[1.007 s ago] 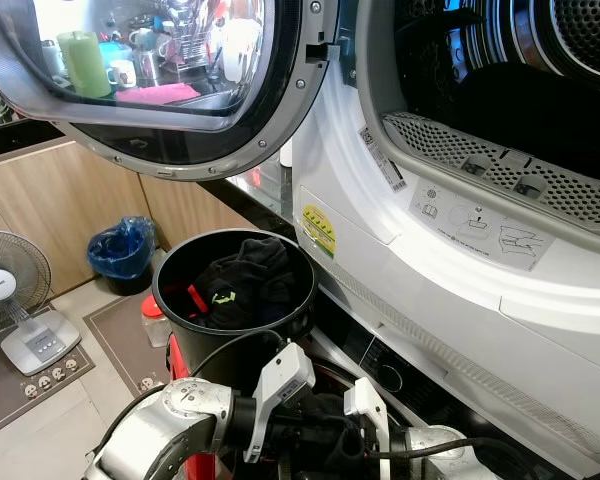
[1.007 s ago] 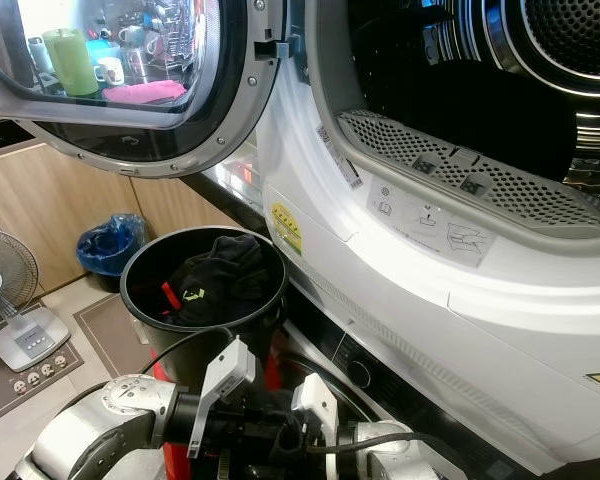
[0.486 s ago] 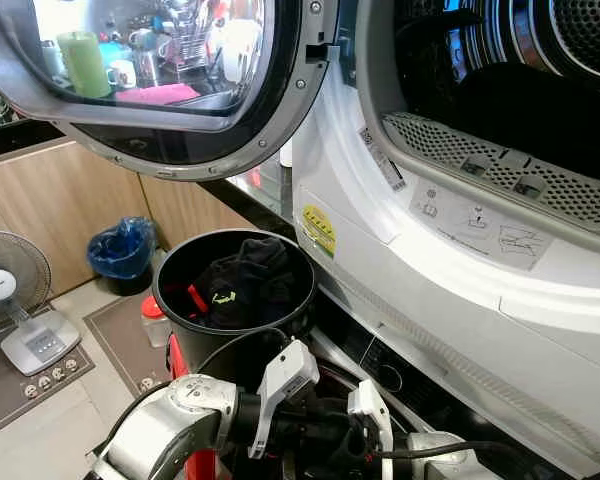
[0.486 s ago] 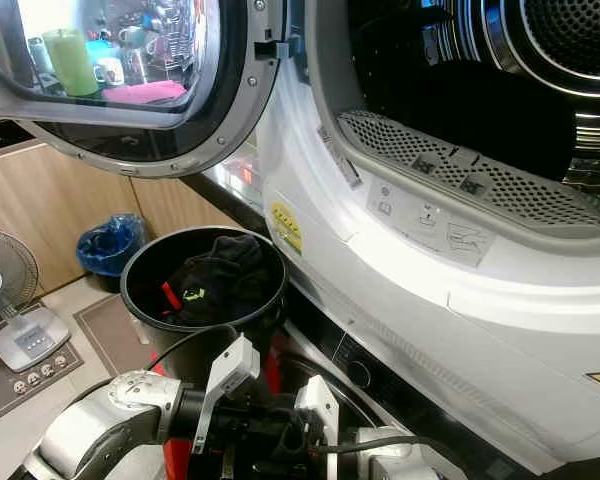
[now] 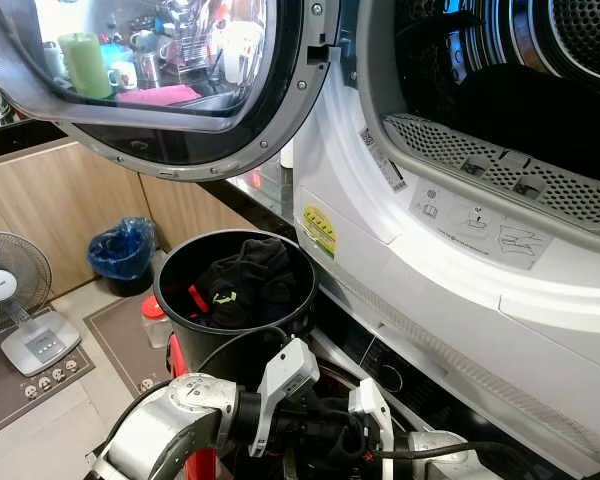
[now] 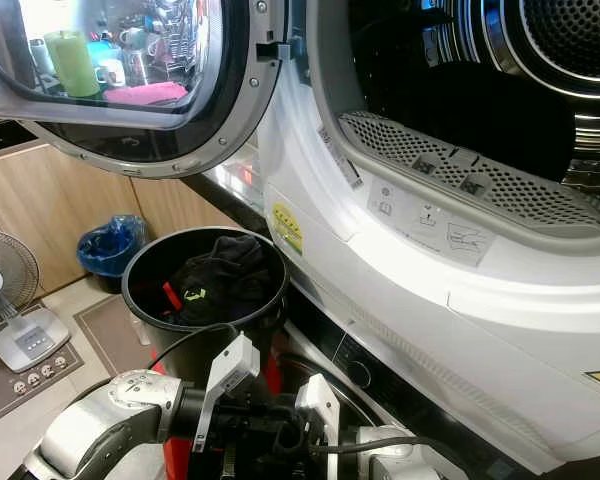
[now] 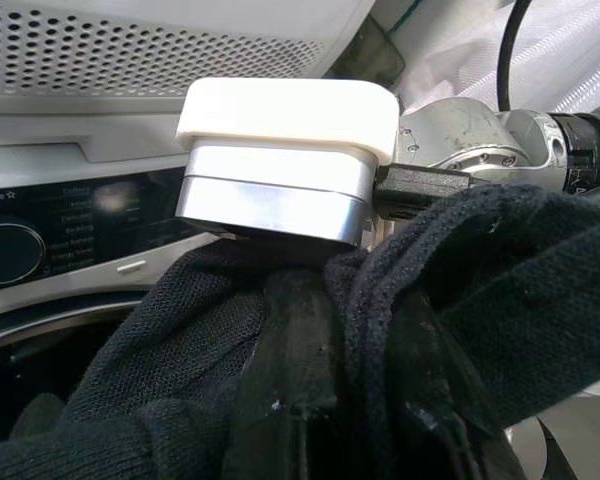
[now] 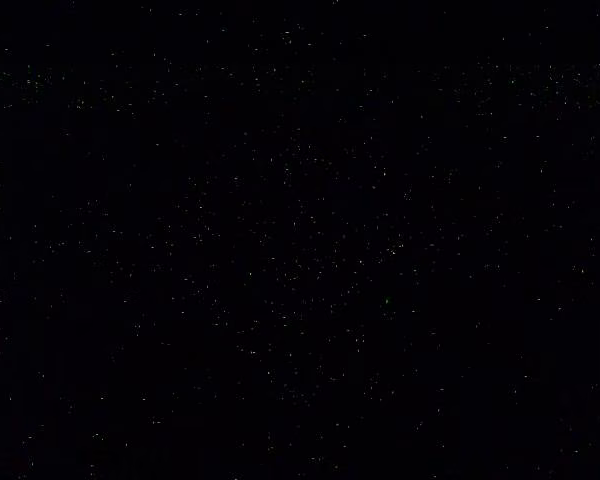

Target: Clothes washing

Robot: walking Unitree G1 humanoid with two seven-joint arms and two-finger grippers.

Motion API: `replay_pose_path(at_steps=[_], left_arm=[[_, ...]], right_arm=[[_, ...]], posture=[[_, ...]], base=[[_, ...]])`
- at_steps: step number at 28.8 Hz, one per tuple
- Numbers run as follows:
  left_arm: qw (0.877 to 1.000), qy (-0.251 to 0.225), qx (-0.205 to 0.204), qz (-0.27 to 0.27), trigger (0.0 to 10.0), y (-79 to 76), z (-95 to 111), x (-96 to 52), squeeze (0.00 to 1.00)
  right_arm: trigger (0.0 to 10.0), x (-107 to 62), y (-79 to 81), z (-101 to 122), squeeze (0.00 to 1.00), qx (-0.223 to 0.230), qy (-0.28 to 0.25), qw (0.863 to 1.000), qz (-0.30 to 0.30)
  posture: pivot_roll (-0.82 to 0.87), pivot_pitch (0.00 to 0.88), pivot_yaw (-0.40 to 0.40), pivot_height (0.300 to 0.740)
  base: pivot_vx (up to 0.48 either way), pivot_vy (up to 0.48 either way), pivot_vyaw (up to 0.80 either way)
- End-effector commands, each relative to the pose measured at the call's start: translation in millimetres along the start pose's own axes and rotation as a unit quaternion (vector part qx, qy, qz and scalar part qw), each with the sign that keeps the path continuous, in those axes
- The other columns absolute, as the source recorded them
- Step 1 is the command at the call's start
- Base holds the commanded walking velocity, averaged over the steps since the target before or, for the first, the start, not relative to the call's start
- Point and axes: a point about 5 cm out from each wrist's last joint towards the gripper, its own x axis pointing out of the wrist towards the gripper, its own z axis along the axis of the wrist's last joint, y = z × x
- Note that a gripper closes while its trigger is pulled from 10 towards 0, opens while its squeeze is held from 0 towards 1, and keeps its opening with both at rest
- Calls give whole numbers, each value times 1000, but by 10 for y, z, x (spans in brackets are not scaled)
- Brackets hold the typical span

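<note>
Low in front of the robot, the left gripper (image 5: 315,435) and right gripper (image 5: 352,445) meet close together, both buried in a bundle of black knit garment (image 7: 280,370). In the left wrist view the left gripper's black fingers (image 7: 300,400) are wrapped in the cloth and appear closed on it, with the right wrist's white camera block (image 7: 285,160) just beyond. How far the right gripper's fingers are spread cannot be told; its own wrist view is black.

Just behind the grippers stands a round black laundry bucket (image 5: 170,300) holding more dark clothes (image 5: 245,285), one with a red strip and a small yellow-green mark. To the right rises a white dryer (image 5: 430,270), its round glass door (image 5: 170,90) swung open to the left, dark laundry (image 6: 470,110) lying inside the drum. On the floor to the left sit a blue-lined bin (image 5: 122,250) and a small white fan (image 5: 15,290) against wooden cabinets (image 5: 60,210).
</note>
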Motion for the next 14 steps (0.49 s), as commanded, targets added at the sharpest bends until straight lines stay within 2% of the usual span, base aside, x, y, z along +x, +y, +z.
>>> replay_pose_path(at_steps=[1, 10, 14], left_arm=[[999, -36, 36, -19, 10000, -45, 189, 98, 0], [998, -37, 37, -20, 10000, -59, 179, 112, 0], [998, -34, 52, -9, 10000, -49, 158, 115, 0]], right_arm=[[0, 115, 40, -22, 0, -4, 11, 1000, 16], [0, 116, 38, -26, 0, -9, 11, 1000, 17], [0, 126, 63, -32, 0, -8, 8, 1000, 25]], posture=[[75, 42, -18, 740], [77, 28, -19, 740], [78, 21, -19, 740]], base=[[0, 0, 0], [0, 0, 0], [0, 0, 0]])
